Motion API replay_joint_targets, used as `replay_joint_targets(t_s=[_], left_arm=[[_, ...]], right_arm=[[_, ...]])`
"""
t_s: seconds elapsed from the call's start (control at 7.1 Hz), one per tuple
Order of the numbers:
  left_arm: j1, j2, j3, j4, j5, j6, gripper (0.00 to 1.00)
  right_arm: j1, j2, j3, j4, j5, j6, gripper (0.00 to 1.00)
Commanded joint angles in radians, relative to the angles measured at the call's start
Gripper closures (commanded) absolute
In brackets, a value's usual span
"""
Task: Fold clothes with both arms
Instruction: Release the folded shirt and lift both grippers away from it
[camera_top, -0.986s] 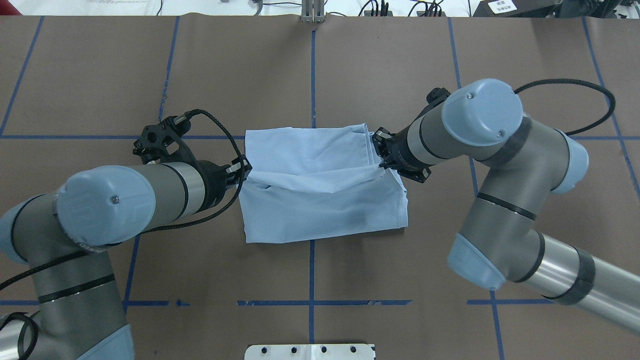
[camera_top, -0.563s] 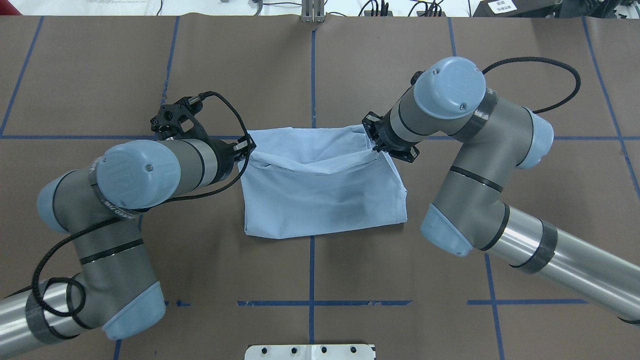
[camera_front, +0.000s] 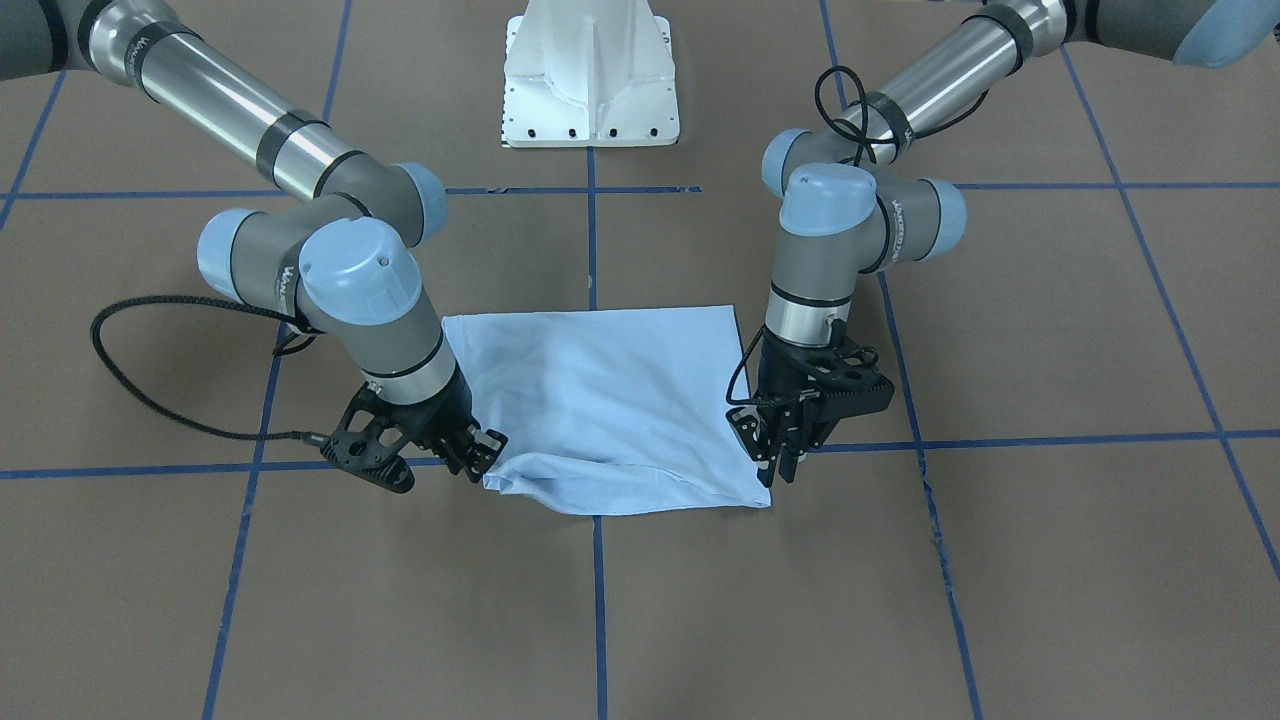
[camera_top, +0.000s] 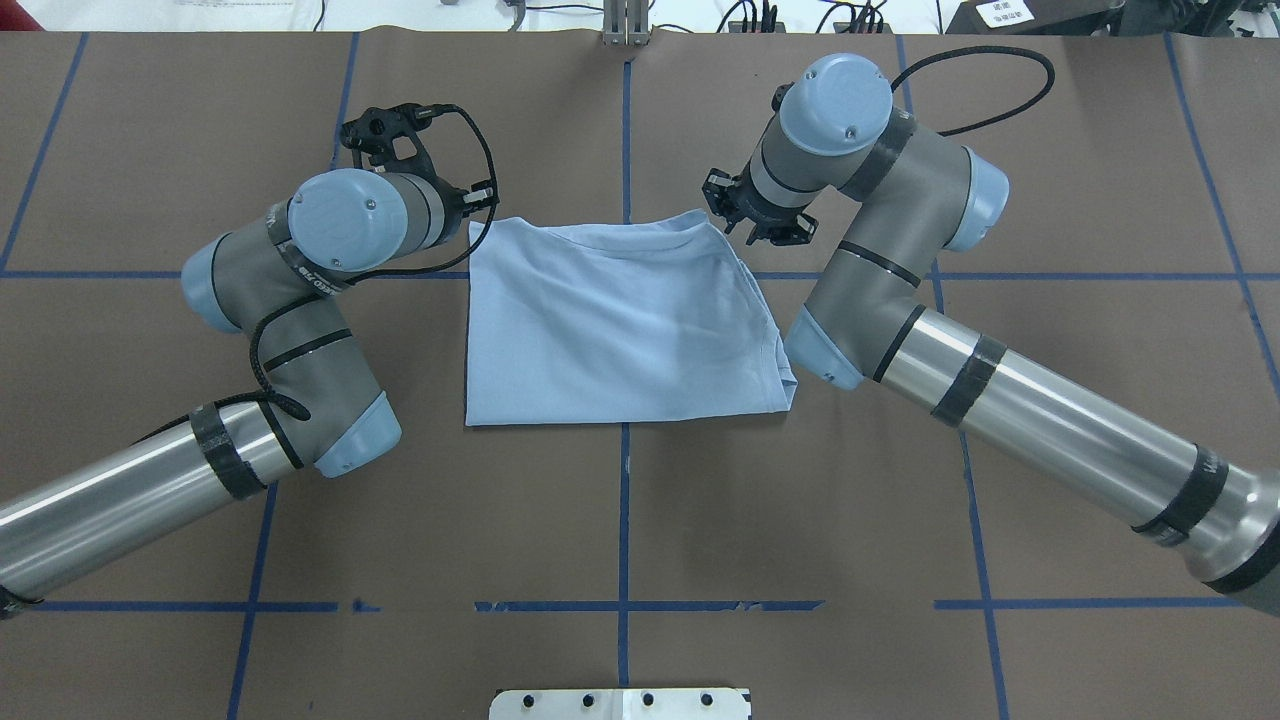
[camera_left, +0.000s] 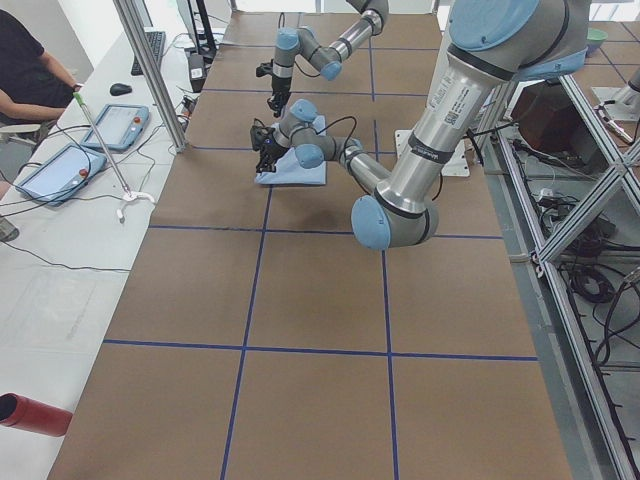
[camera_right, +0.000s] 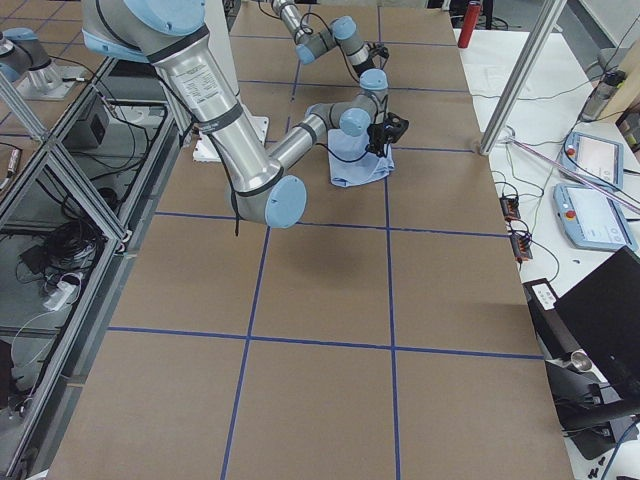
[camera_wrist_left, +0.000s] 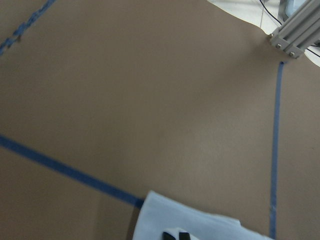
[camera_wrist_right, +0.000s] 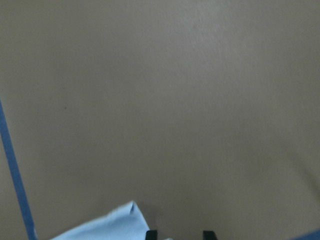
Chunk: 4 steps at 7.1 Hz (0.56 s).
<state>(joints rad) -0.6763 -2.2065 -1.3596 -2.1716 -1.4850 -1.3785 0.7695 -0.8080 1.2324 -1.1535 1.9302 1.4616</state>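
You've just carried the T-shirt's (camera_top: 620, 320) hem across; it now lies folded flat mid-table (camera_top: 620, 520), so this fold looks done. Your right gripper (camera_wrist_right: 178, 234) is slightly open beside its corner; your left gripper (camera_wrist_left: 175, 235) stands narrow, hold unclear.

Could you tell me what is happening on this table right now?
The robot's left arm and right arm are folding a light blue T-shirt on the brown table. The T-shirt lies flat, folded into a rough rectangle. Both arms reach down to its two corners farthest from the robot. The right gripper is open, with the cloth beside its fingertips rather than between them. The left gripper has its fingertips close together over the cloth; whether they pinch it cannot be told.
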Motion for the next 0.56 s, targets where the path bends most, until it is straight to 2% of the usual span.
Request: replay_joint_targets(t_s=[0.0, 0.14, 0.28, 0.42], left_arm=[[-0.02, 0.004, -0.013, -0.037, -0.023, 0.035, 0.0], [-0.049, 0.007, -0.041, -0.034, -0.088, 0.036, 0.0], [-0.09, 0.071, -0.126, -0.03, -0.183, 0.109, 0.0], [-0.165, 0.161, -0.227, -0.027, -0.284, 0.274, 0.0]], right_arm=[[0.124, -0.037, -0.044, 0.041, 0.161, -0.185, 0.0], [0.152, -0.06, -0.033, 0.046, 0.212, -0.222, 0.0], [0.174, -0.115, 0.034, 0.037, 0.226, -0.224, 0.0], [0.227, -0.217, 0.118, 0.035, 0.249, -0.237, 0.0]])
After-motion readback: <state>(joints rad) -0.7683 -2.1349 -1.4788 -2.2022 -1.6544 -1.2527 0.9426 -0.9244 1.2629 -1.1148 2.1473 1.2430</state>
